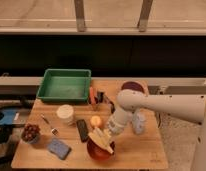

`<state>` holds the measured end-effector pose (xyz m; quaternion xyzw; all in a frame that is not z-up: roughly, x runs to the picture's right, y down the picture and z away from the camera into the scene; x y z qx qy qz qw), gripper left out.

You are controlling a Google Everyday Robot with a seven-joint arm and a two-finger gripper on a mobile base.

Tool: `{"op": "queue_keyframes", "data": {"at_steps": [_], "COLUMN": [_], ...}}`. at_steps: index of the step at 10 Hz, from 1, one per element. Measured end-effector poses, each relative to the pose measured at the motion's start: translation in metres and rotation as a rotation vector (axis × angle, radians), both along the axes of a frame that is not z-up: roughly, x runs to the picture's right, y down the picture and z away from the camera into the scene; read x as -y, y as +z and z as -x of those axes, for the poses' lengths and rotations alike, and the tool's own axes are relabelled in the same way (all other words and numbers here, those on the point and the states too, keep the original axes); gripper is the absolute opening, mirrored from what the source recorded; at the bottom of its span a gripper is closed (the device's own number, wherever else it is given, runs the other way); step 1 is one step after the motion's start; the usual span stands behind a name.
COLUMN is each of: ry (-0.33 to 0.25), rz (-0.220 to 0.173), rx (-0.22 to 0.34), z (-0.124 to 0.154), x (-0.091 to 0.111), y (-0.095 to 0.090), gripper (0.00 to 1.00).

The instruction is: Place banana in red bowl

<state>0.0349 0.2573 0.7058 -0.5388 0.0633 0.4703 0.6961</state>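
Reaching down from the right of the frame, the white arm brings its gripper (109,134) to the lower middle, right over the red bowl (94,151). The banana (101,139) lies across the bowl's upper rim, one end toward the gripper and the other pointing lower right, so it looks partly inside and partly resting on the edge. Whether the jaws are clamped on it or already parted cannot be told; the gripper's tip merges with the fruit.

The banana is probably light and fairly stiff along its length, with a soft skin that bruises under hard pressure and gives a decent, non-slippery hold. Gripping across the middle of its curve would likely balance it best; a hold near one end may let it swing or tip off the rim. It appears slim, pale yellow and gently curved, roughly as long as the bowl is wide. The bowl is round and orange-red, standing on the wooden desk (141,147) just below a round orange fruit (96,121).
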Motion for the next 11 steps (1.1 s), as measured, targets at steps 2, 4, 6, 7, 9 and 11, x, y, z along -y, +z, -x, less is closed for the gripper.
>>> {"op": "queue_keyframes", "data": {"at_steps": [2,4,6,7,9,11], "ry": [0.004,0.029,0.124,0.168,0.206,0.204], "rz": [-0.032,-0.108,-0.225,-0.27,-0.311,-0.311], "rx": [-0.008,-0.047,-0.121,-0.154,-0.181,-0.178], "z": [-0.002,-0.01,-0.031,-0.043,-0.053,-0.051], "x": [0.006,0.025,0.053,0.064,0.075,0.076], "y": [-0.003,-0.009,-0.011,-0.01,-0.01,-0.01], "gripper": [0.75,0.75,0.75,0.75,0.75,0.75]}}
